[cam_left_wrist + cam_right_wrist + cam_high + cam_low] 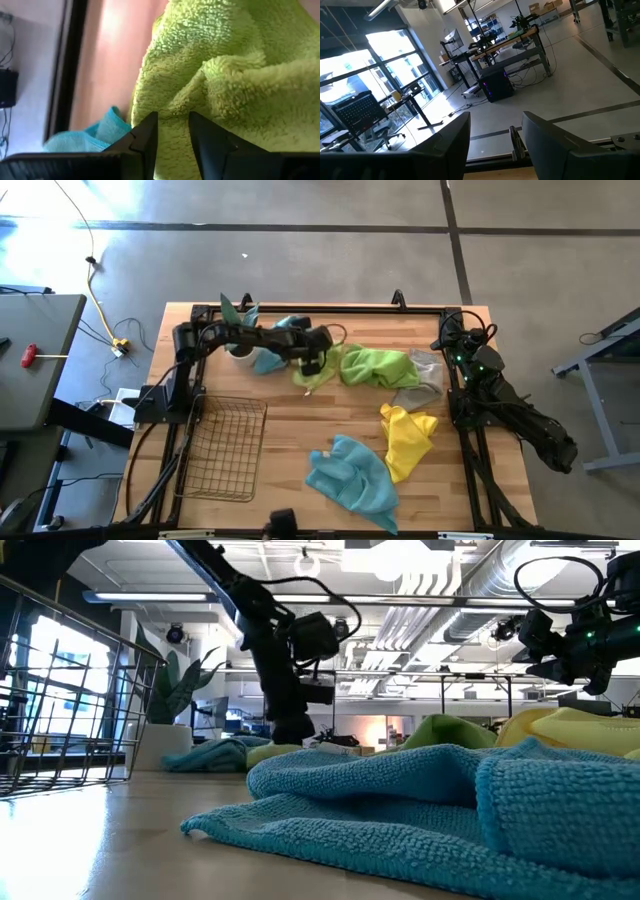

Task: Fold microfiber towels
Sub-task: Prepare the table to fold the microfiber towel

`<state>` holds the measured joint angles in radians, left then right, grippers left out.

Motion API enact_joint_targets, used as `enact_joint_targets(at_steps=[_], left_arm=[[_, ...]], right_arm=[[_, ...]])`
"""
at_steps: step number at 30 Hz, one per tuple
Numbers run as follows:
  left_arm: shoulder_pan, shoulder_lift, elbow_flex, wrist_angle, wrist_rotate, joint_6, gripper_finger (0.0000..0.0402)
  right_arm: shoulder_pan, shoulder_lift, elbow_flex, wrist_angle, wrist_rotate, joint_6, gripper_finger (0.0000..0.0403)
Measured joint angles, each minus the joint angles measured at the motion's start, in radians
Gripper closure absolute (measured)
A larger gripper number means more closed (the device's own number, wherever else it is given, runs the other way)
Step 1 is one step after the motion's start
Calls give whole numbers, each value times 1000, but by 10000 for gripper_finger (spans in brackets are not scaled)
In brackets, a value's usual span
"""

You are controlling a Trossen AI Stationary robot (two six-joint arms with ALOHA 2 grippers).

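A crumpled lime green towel [380, 367] [225, 75] lies at the table's far middle. My left gripper [312, 370] [172, 117] slants down over a separate yellow-green towel to its left, open by a narrow gap, with green cloth showing between the fingertips. A pale grey towel [425, 378] lies right of the green one. A yellow towel [405, 438] and a teal towel [352, 475] [400, 800] lie bunched nearer the front. Another teal towel [270, 350] [85, 140] lies behind the left arm. My right gripper [445, 340] [495, 117] waits open at the far right, held level above the table. My left gripper comes at the yellow-green towel slanting down from the table's left. Its two fingertips stand just at the cloth's folds. Whether they touch the cloth I cannot tell.
A dark wire-mesh basket [225, 445] [60, 710] sits at the front left. A small potted plant [235, 315] [180, 680] stands at the far left by the left arm. Bare wood shows between the basket and the front teal towel.
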<state>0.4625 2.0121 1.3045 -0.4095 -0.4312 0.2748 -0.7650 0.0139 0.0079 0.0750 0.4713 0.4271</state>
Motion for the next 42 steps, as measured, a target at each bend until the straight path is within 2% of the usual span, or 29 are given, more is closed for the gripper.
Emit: enact_joint_targets(at_steps=[7, 16, 20, 23, 26, 30, 33, 42], left_arm=[[65, 0, 14, 5, 26, -9, 300], [-12, -71, 128, 5, 26, -11, 300], [-92, -82, 134, 88, 224, -30, 300], [-161, -50, 134, 162, 364, 34, 300], [-231, 2, 133, 274, 429, 98, 300], [-298, 80, 133, 476, 393, 151, 300], [-309, 135, 151, 559, 373, 175, 300], [-233, 291, 273, 563, 365, 165, 300]], right_arm=[[0, 0, 0, 0, 0, 1, 231], [0, 0, 0, 0, 0, 1, 231], [0, 0, 0, 0, 0, 2, 231], [0, -1, 0, 0, 0, 0, 231], [0, 0, 0, 0, 0, 0, 231], [0, 0, 0, 0, 0, 1, 231], [0, 0, 0, 0, 0, 1, 231], [0, 0, 0, 0, 0, 2, 231]])
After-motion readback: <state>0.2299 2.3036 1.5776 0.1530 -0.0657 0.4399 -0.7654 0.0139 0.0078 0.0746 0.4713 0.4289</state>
